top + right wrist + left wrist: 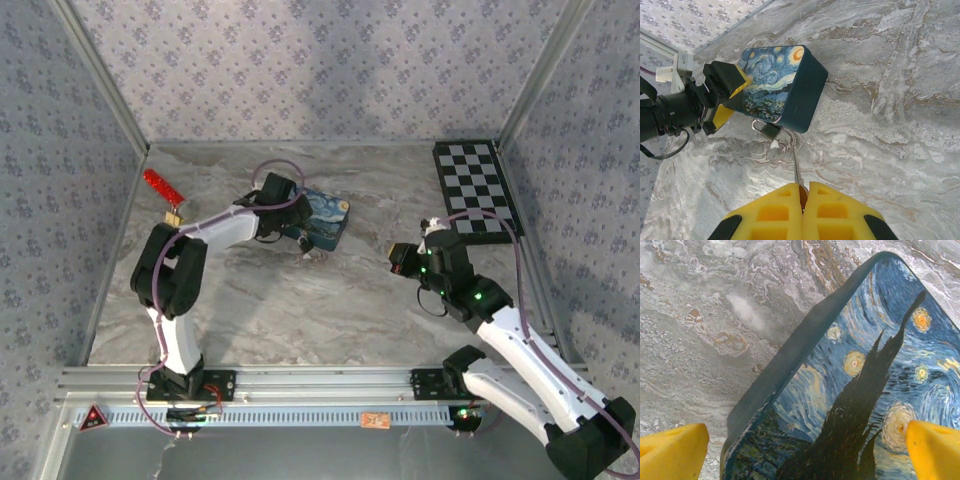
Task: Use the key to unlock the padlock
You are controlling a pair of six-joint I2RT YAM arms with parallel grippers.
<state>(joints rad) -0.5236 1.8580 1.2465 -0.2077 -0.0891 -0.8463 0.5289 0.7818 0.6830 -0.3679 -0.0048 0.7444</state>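
Observation:
The padlock (769, 131) is small and dark with a thin silver shackle, and it hangs at the lower edge of the blue painted box (782, 85). In the top view the padlock (306, 250) sits just in front of the box (326, 222). My right gripper (802, 197) is shut on the key (797, 167). The key's thin silver blade points up toward the padlock, and I cannot tell whether the tip touches it. My left gripper (805, 455) is open, its yellow fingers (670, 452) spread across the box's (865, 380) corner.
A red strip (158, 184) with a small gold piece (174, 215) lies at the far left. A checkerboard (478, 190) sits at the back right. Patterned walls close in the marble table (300, 310) on three sides. Open marble lies between the two grippers.

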